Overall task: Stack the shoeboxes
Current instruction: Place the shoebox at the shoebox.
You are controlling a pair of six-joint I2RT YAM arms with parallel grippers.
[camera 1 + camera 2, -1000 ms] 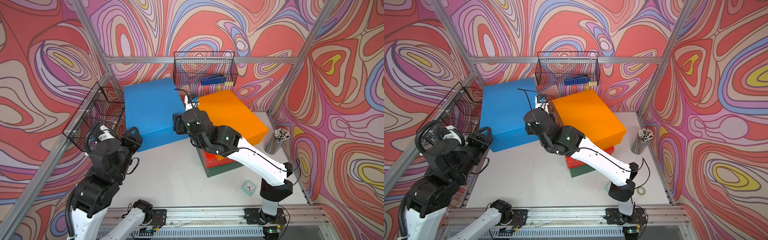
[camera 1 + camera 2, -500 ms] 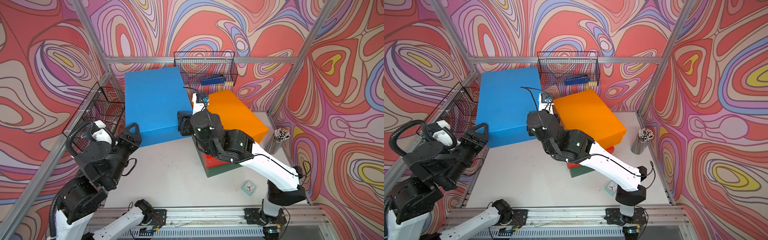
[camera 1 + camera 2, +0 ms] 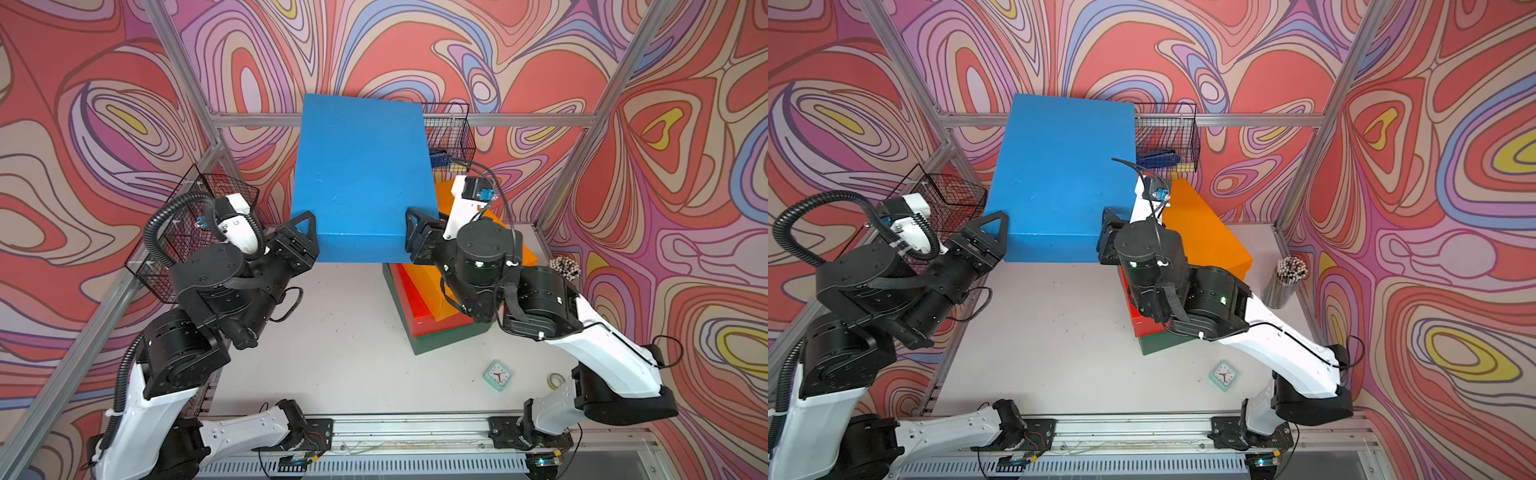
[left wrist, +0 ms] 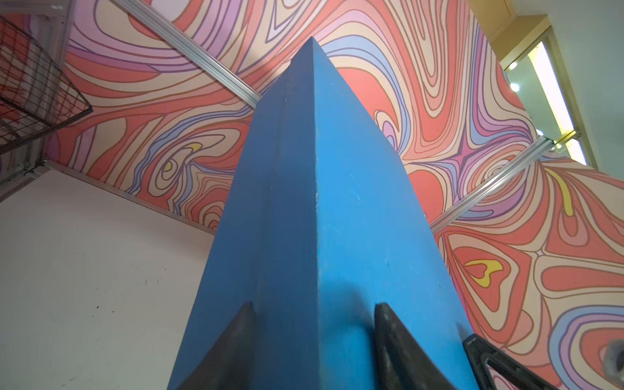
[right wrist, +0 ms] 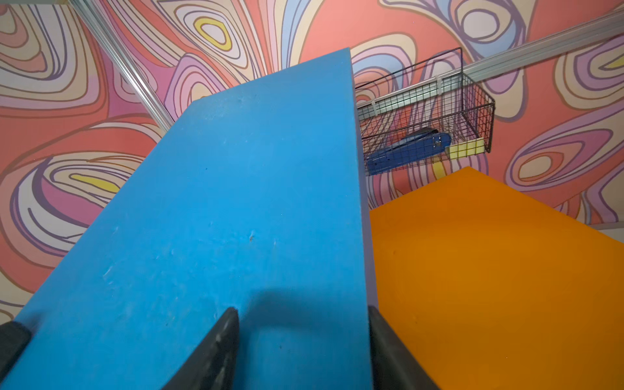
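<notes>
Holding large plain blue cardboard shoebox [image 3: 359,174] aloft, tilted, by its near corners with left gripper [image 3: 309,232] and right gripper [image 3: 411,228] each clamped across an edge, likely for swinging level onto orange cardboard box [image 3: 1204,232] atop red box [image 3: 1140,322] and dark green box [image 3: 1163,343] alongside

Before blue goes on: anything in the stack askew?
Yes. The orange box sits twisted on the red box and green box, edges not lined up. The blue box is held tilted.
</notes>
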